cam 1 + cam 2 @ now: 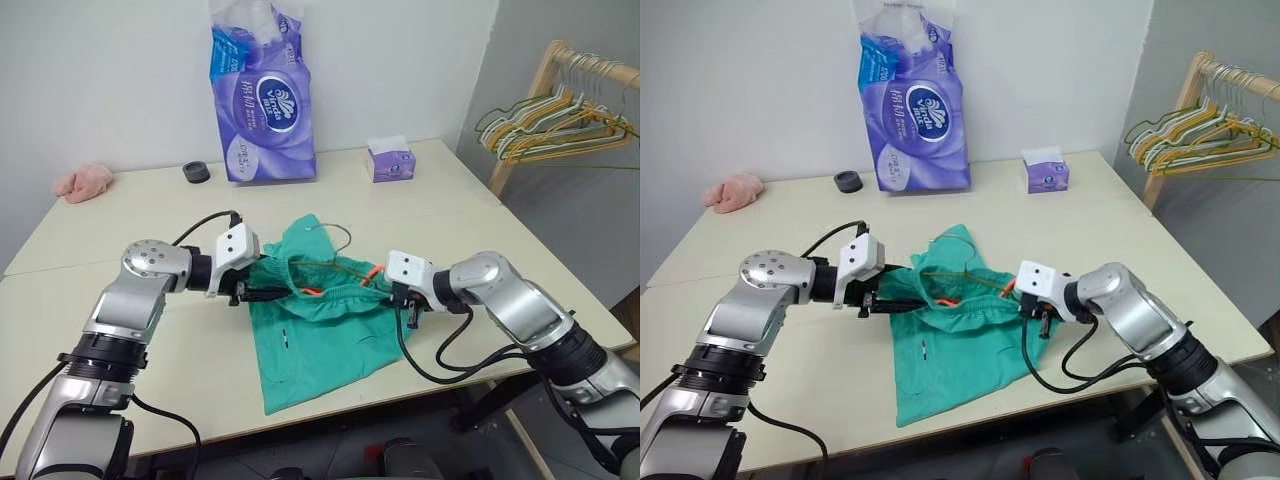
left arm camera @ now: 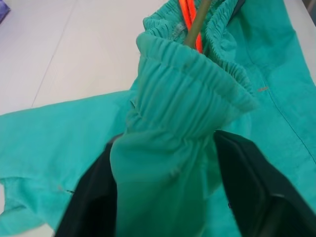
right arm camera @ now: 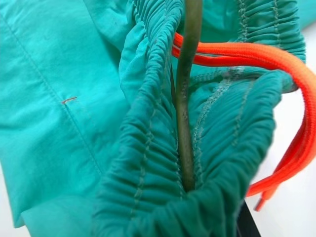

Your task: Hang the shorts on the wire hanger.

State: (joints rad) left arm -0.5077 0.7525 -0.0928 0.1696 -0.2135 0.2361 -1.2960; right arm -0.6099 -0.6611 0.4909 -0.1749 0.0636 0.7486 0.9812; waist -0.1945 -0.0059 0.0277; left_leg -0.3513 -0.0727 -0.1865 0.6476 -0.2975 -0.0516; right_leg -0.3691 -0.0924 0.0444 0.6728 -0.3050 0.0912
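The big table (image 1: 120,240) holds the shorts (image 1: 320,350), lying near its front edge between the two arms. They look soft, light and floppy, so the thick bunched waistband is the best place to hold. The thin, stiff wire hanger (image 1: 330,262) runs through that waistband. The left gripper (image 2: 168,197) has its fingers spread wide around the waistband. The right gripper (image 1: 402,297) is pinched tight on the waistband's other end.
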